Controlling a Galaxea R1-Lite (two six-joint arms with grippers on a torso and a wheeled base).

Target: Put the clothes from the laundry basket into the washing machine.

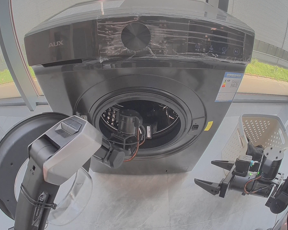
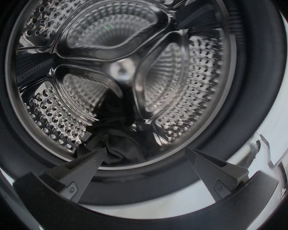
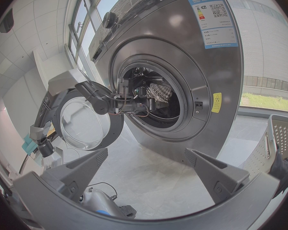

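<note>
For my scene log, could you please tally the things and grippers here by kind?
Washing machine: 1
Laundry basket: 1
Dark clothing bundles: 2, drum bundle and basket bundle
Grippers: 2, left gripper and right gripper, fingers open
Total: 6

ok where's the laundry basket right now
In the head view the laundry basket stands on the floor on the robot's right, beside the washing machine's lower right corner and just behind the open right gripper, with dark clothes inside.
</note>
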